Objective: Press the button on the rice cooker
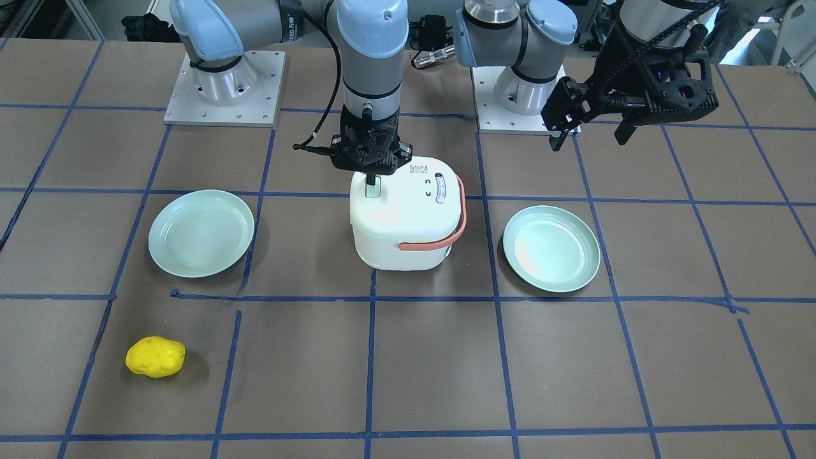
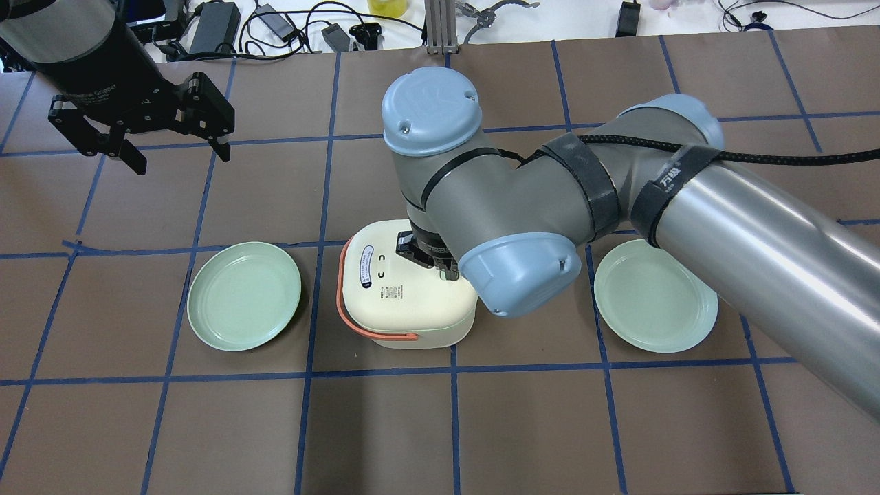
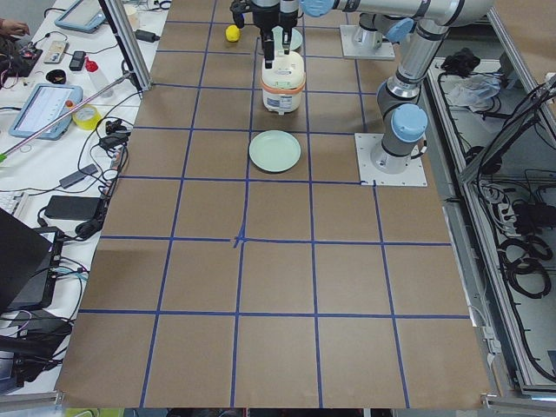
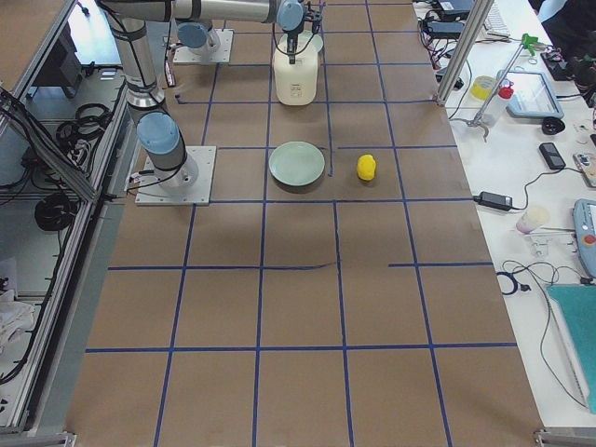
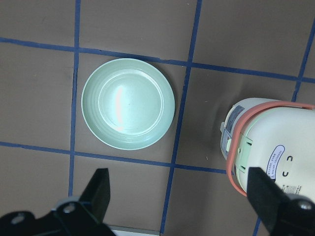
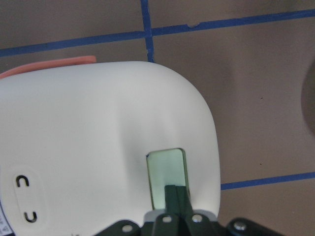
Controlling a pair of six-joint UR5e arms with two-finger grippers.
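As far as I can see, the button [image 6: 166, 169] is a small pale-green rounded rectangle on the white lid top, near one edge of the rice cooker [image 1: 408, 223]. Cooker has a salmon handle and sits between the plates.

Right arm is vertical over it. Right gripper [image 6: 176, 195] is pinched closed and empty, tip on the button's end. Left arm is raised off to the side. Left gripper [image 2: 177, 155] is spread wide, holding nothing.

Count: one cooker, one button, two green plates (right-side plate [image 1: 201, 233], left-side plate [image 1: 551, 248]), one yellow lump [image 1: 155, 357].
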